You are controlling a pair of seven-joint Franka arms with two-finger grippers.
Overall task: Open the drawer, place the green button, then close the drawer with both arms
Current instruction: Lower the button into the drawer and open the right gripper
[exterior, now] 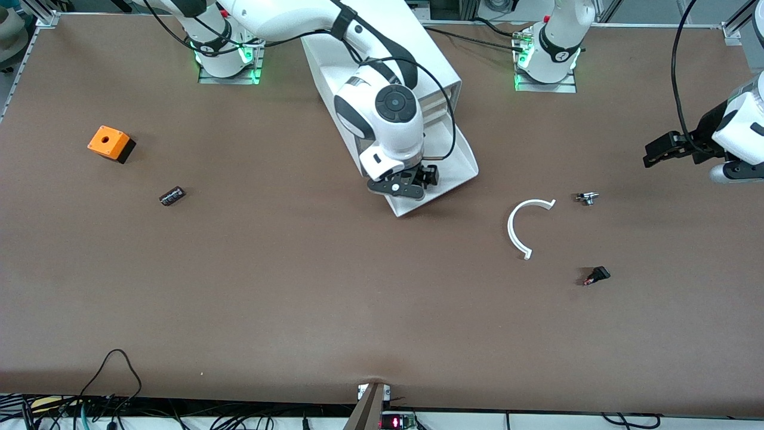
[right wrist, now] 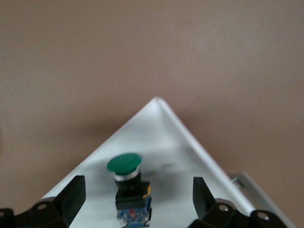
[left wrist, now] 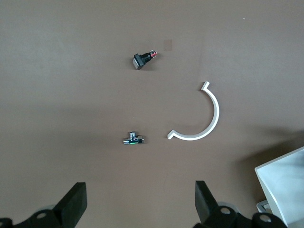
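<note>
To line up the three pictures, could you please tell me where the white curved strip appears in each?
Front view: white curved strip on the table, toward the left arm's end, beside the open drawer.
Left wrist view: strip beside the drawer's corner.
Right wrist view: not shown.
Shared landmark: the drawer.

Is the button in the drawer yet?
Yes: the button sits in the open drawer, between the right gripper's spread fingers.

A high front camera looks down across the whole table [exterior: 298,298] toward both arm bases. The left wrist camera faces straight down, well above the table's left-arm end. The right wrist camera sits close over the drawer [right wrist: 166,142], also visible in the front view.
</note>
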